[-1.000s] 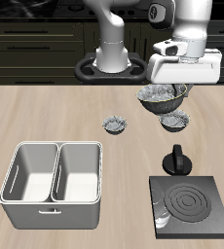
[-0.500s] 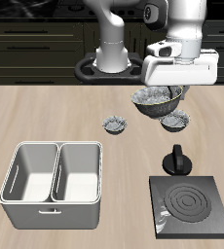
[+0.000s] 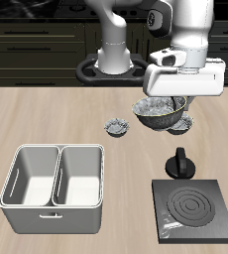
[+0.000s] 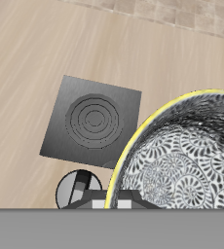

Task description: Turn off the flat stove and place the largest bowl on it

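Note:
My gripper [image 3: 180, 91] is shut on the rim of the largest bowl [image 3: 159, 111], a grey speckled bowl that hangs tilted in the air above the table's back half. Seen from the wrist, the bowl's patterned inside [image 4: 182, 156] fills much of the picture. The flat stove [image 3: 195, 210] is a dark square slab near the table's front edge, and its ring coils [image 4: 97, 118] are dark. Just behind the slab stands its black knob [image 3: 180, 163]. The bowl hangs farther back than the stove and well above it.
A tiny grey bowl [image 3: 117, 127] sits on the table beside the lifted one. Another bowl [image 3: 184, 123] is partly hidden behind the lifted one. A double-basin grey metal tub [image 3: 55, 183] stands near the front edge, apart from the stove.
The gripper has carried the largest bowl slightly forward. The bowl now tilts and covers part of the bowl behind it.

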